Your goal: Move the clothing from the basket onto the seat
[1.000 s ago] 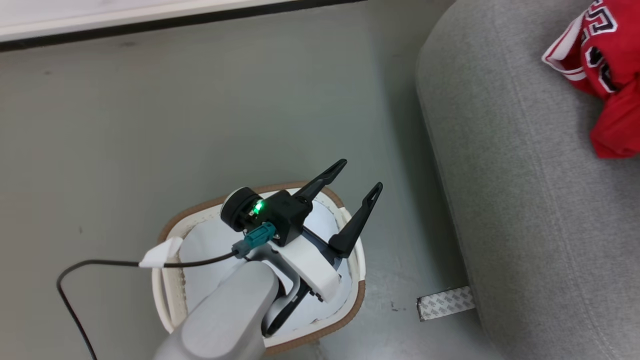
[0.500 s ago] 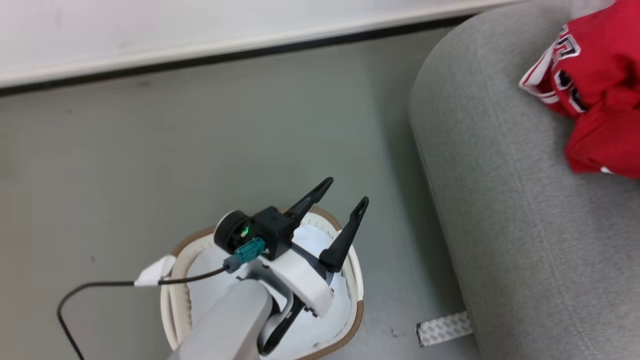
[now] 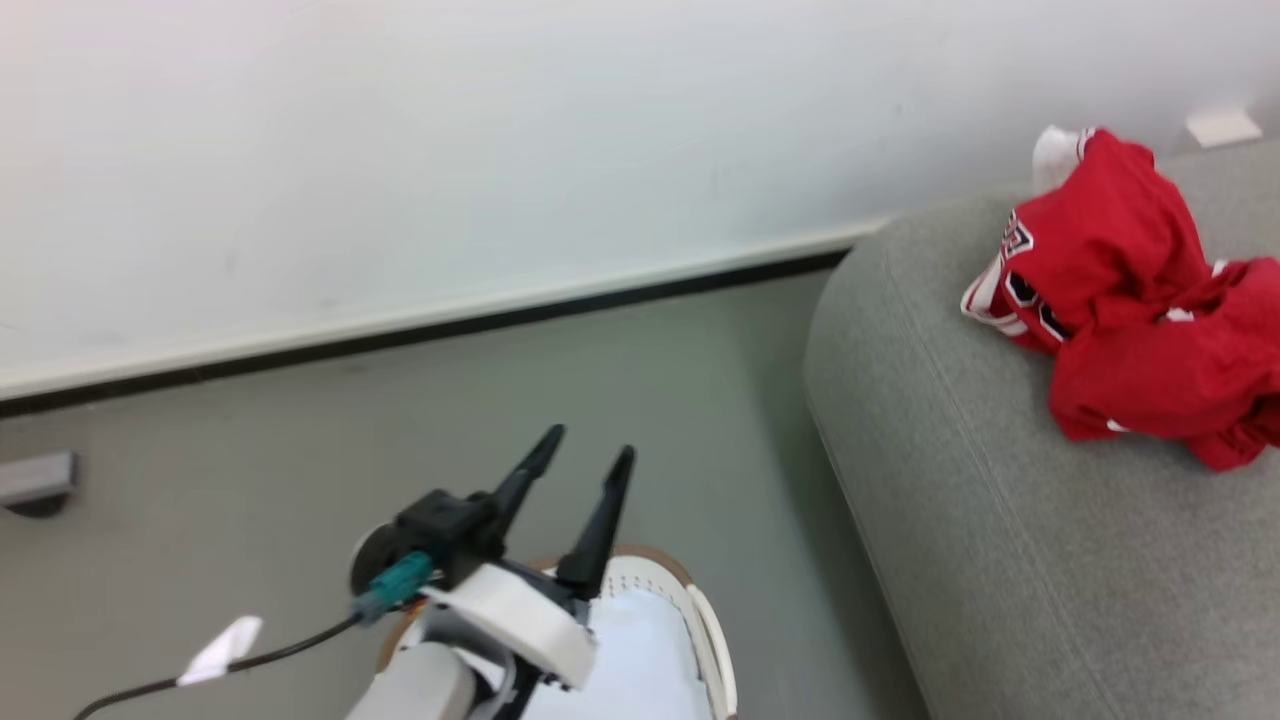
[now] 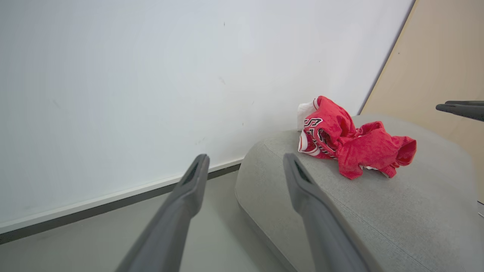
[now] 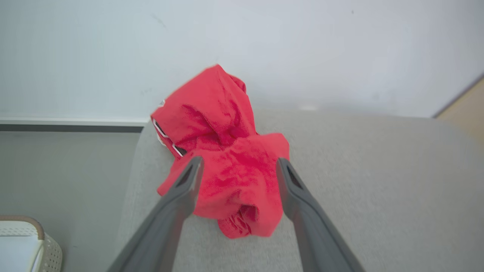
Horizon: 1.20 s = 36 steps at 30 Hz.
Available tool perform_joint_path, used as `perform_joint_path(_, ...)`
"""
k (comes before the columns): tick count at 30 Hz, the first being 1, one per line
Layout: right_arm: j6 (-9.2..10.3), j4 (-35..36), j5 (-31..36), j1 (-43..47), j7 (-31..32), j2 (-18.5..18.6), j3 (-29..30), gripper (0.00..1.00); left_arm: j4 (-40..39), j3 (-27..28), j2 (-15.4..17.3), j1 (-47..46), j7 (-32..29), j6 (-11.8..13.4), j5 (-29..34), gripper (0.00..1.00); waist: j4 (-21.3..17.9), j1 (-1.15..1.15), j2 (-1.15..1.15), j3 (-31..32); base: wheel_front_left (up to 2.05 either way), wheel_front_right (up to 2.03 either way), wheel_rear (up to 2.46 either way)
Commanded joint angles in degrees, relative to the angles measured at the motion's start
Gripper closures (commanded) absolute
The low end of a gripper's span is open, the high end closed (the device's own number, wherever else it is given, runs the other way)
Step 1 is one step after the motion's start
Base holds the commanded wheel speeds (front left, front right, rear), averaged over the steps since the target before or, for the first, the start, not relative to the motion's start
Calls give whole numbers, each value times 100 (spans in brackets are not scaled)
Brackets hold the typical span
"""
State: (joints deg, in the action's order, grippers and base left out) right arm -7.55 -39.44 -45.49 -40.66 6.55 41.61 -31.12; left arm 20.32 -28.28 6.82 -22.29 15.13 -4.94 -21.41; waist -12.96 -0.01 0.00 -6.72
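Note:
The clothing lies in a crumpled heap on the light-grey seat (image 3: 950,520), close to the wall. The jersey (image 3: 1025,290) with white trim and black lettering is on the left of the heap, and the plain red garment (image 3: 1170,385) rests against its right side. My right gripper (image 5: 239,161) is open, well away from the clothing (image 5: 223,151), gripping nothing. My left gripper (image 3: 590,442) is open and empty over the far rim of the basket (image 3: 700,610), whose pale lining shows. In the left wrist view the left gripper (image 4: 245,156) points toward the seat (image 4: 378,211) and the clothing (image 4: 351,141).
A white wall with a dark skirting strip (image 3: 500,320) runs behind the grey floor (image 3: 250,480). A beige panel (image 4: 435,68) stands past the seat. A cable with a white tag (image 3: 225,645) trails from my left wrist. One right fingertip (image 4: 459,109) shows at the left wrist view's edge.
The head camera has tilted up, so the wall has come into view and the basket has slid to the bottom edge. The left gripper stays open over the basket.

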Motion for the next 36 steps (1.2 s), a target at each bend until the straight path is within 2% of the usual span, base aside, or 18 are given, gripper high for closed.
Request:
perform_joint_path(1, 13, 258, -65, 194, -155, 28, 37, 0, -126, 166, 107, 195, 2, 89, -10, 0, 239, 1, 0, 408, 0, 0, 0)
perform_joint_path(5, 13, 905, -135, 556, -966, -146, 370, 0, -451, 607, 221, 498, 2, 257, -87, 0, 460, 1, 0, 659, 0, 0, 0)
perform_joint_path(7, 13, 1118, -121, 808, -1323, -357, 560, 0, -520, 756, 295, 673, 1, 214, -154, 0, 554, 1, 0, 729, 0, 0, 0)
perform_joint_path(9, 13, 1258, 47, 1005, -1615, -502, 746, 0, -608, 944, 365, 766, 2, 272, -122, 0, 629, 1, 0, 787, 0, 0, 0)
perform_joint_path(13, 13, 1467, 382, 1509, -1951, -1025, 1084, 0, -738, 1328, 366, 1058, 2, 342, -124, 0, 768, 1, 0, 878, 0, 0, 0)
perform_joint_path(16, 14, 1638, 703, 1916, -2098, -1397, 1415, 0, -866, 1658, 327, 1276, 1, 431, -36, 0, 818, 1, 0, 911, 0, 0, 0)
perform_joint_path(18, 13, 1748, 830, 2227, -2135, -1778, 1605, 0, -904, 1872, 244, 1430, 1, 451, 19, 0, 824, 1, 0, 937, 0, 0, 0)
perform_joint_path(22, 13, 2055, 1085, 2712, -2172, -2308, 1880, 0, -893, 2325, 116, 1728, 1, 374, 166, 0, 785, 1, 0, 943, 0, 0, 0)
perform_joint_path(23, 13, 2055, 1085, 2712, -2172, -2308, 1880, 0, -893, 2325, 116, 1728, 1, 374, 166, 0, 785, 1, 0, 943, 0, 0, 0)
perform_joint_path(29, 13, 2423, 1503, 3289, -2172, -2945, 2055, 0, -648, 2624, -58, 2002, 2, 156, 594, 0, 695, 1, 0, 899, 0, 0, 0)
perform_joint_path(36, 13, 2510, 1861, 3505, -2174, -3199, 2147, 0, -570, 2907, -237, 2055, 2, 25, 888, 0, 625, 1, 0, 854, 0, 0, 0)
